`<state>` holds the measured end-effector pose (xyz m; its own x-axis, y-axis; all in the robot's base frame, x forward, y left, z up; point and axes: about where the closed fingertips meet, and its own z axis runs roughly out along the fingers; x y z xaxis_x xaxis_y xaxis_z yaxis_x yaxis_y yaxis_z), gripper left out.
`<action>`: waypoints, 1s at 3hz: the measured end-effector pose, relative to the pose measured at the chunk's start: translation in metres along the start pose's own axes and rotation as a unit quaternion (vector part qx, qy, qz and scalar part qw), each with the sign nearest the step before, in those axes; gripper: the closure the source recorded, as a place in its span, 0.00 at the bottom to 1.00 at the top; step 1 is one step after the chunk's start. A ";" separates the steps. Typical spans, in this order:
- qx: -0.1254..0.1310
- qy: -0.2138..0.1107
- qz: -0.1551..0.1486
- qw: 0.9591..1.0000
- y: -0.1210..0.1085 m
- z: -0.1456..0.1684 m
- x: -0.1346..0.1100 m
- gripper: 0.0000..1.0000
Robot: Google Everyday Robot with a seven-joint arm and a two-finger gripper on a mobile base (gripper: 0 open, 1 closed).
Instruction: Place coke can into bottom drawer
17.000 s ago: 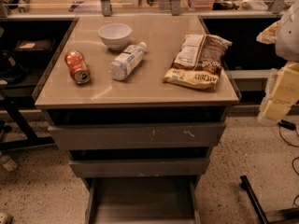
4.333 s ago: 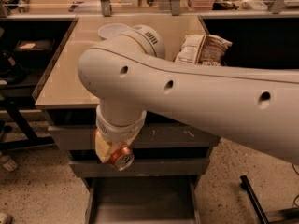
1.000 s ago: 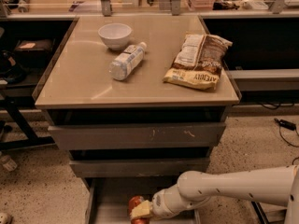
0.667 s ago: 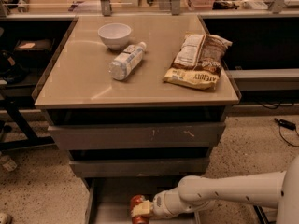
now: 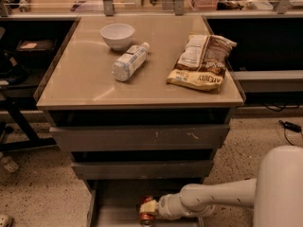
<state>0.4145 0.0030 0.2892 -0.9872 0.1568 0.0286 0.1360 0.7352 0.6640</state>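
The coke can [image 5: 145, 215] is a small red can, low inside the open bottom drawer [image 5: 113, 207] at the foot of the grey cabinet. My gripper [image 5: 147, 209] reaches in from the right on a white arm [image 5: 222, 196] and is at the can, over the drawer's flat grey floor. Part of the can is hidden by the gripper.
On the cabinet top [image 5: 85, 79] lie a white bowl [image 5: 117, 34], a clear plastic bottle [image 5: 129, 62] on its side and a chip bag [image 5: 201, 63]. Two wider closed drawers [image 5: 139, 137] sit above the open one. A speckled floor surrounds the cabinet; dark shelves stand left and right.
The arm and the can have barely shifted inside the bottom drawer over the last second. Earlier the can lay on the cabinet top, then was carried down in front of the drawers.
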 end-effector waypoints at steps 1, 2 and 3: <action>0.004 0.002 0.007 1.000 -0.007 0.010 0.000 1.00; 0.004 0.002 0.007 1.000 -0.007 0.010 0.000 1.00; 0.003 -0.019 0.030 0.999 -0.022 0.038 -0.010 1.00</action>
<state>0.4246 0.0109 0.2459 -0.9734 0.2256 0.0390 0.1950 0.7275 0.6578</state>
